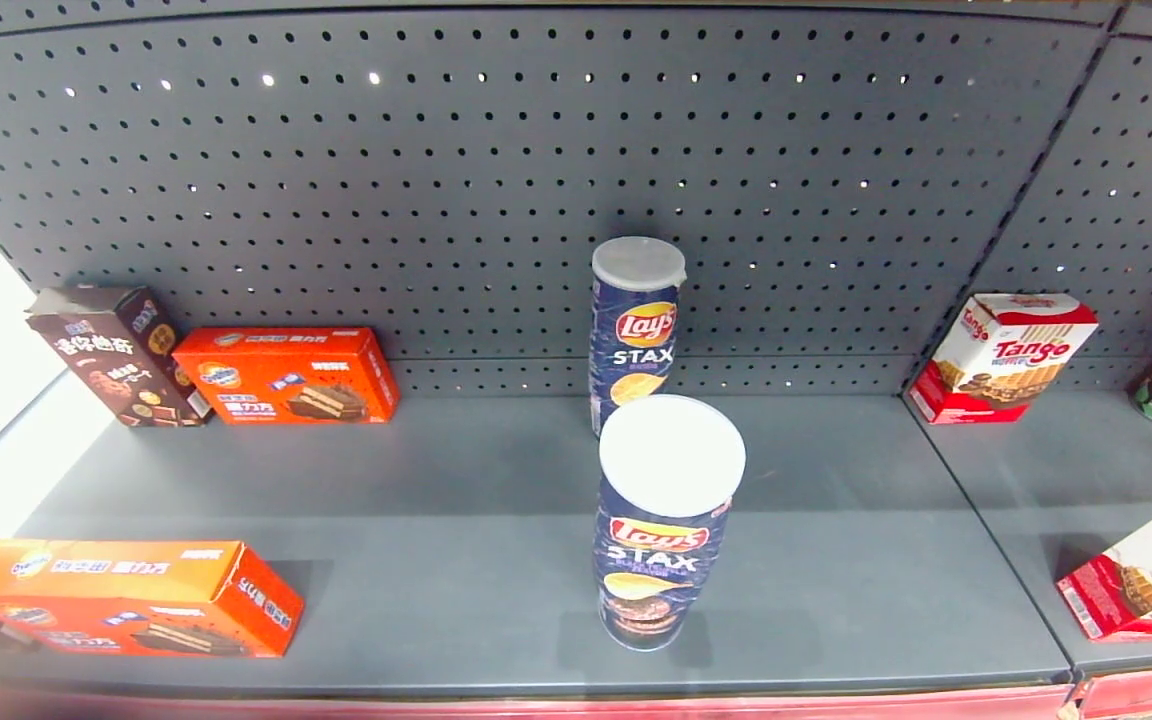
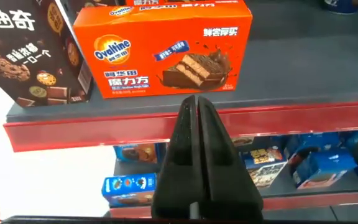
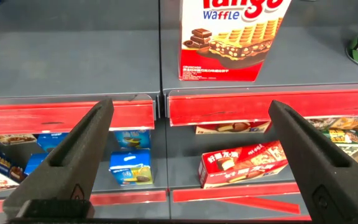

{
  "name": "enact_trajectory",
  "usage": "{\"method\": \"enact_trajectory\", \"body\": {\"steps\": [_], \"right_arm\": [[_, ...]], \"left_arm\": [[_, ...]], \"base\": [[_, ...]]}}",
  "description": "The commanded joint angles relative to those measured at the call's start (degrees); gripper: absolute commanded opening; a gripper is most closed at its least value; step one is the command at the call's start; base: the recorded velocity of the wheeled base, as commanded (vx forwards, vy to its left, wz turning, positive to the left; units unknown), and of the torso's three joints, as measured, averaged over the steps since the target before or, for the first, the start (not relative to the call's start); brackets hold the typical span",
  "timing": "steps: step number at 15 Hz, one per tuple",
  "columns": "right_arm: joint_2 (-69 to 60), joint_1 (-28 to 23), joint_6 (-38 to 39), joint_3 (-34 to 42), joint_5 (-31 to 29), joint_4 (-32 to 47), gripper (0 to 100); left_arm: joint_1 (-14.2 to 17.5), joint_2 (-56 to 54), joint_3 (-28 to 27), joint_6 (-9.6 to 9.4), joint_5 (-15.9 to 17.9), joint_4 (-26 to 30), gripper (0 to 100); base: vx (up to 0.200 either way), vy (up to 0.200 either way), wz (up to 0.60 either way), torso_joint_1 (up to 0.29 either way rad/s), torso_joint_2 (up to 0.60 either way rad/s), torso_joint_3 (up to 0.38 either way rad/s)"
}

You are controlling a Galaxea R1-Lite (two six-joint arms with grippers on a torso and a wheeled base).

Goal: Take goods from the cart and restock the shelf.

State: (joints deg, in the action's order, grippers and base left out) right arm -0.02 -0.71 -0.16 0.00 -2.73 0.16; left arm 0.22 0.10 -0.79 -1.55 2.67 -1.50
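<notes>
Nearest, the left gripper [image 2: 197, 102] hangs in front of the red edge strip [image 2: 104, 127] with its fingers pressed together and nothing between them. Just past the strip stands an orange box [image 2: 166, 50]. The right gripper [image 3: 191, 107] is spread wide and also empty, facing the strip below a wafer box [image 3: 229, 37]. With both grippers free, the step in hand looks like fetching the next item from the cart, and the wide right one seems the readier for it.

On the shelf [image 1: 436, 520] the front can [image 1: 661, 560] stands upright near the edge. The rear can [image 1: 634, 340] stands upright directly behind it, close to the pegboard [image 1: 336, 180].

A new can is best set beside this row — not in line with it — and lowered straight down. Both cans are tall and narrow, so a sideways brush would likely topple them. Gripping a can around the middle of its body, clear of the lid, should keep it steady on the way in.
</notes>
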Motion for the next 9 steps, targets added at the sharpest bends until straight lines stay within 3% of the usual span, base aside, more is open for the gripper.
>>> {"method": "enact_trajectory", "body": {"steps": [1,3,4,5,6,7,9], "right_arm": [[0.02,-0.08,-0.02,0.0,0.01,0.02,100],[0.02,0.0,-0.02,0.0,0.01,0.02,100],[0.02,-0.08,-0.11,0.0,0.01,0.02,100],[0.02,0.0,-0.02,0.0,0.01,0.02,100],[0.02,0.0,-0.11,0.0,0.01,0.02,100],[0.02,-0.08,-0.02,0.0,0.01,0.02,100],[0.02,0.0,-0.02,0.0,0.01,0.02,100]], "left_arm": [[0.04,-0.1,0.0,-0.47,0.23,0.01,0],[0.04,-0.1,0.7,-1.79,-0.65,0.01,0],[0.04,-0.1,0.79,-4.08,-1.62,0.88,0],[0.04,-0.1,0.79,-5.22,-1.35,1.59,0],[0.04,-0.1,0.7,-5.48,0.58,1.68,0],[-0.22,-0.1,0.7,-3.02,2.87,1.85,0],[-0.13,-0.1,0.7,-2.67,2.34,1.76,0]], "base": [[0.0,0.0,0.0,0.0,0.0,0.0],[0.0,0.0,0.0,0.0,0.0,0.0],[0.0,0.0,0.0,0.0,0.0,0.0],[0.0,0.0,0.0,0.0,0.0,0.0],[0.0,0.0,0.0,0.0,0.0,0.0],[0.0,0.0,0.0,0.0,0.0,0.0],[0.0,0.0,0.0,0.0,0.0,0.0]]}}
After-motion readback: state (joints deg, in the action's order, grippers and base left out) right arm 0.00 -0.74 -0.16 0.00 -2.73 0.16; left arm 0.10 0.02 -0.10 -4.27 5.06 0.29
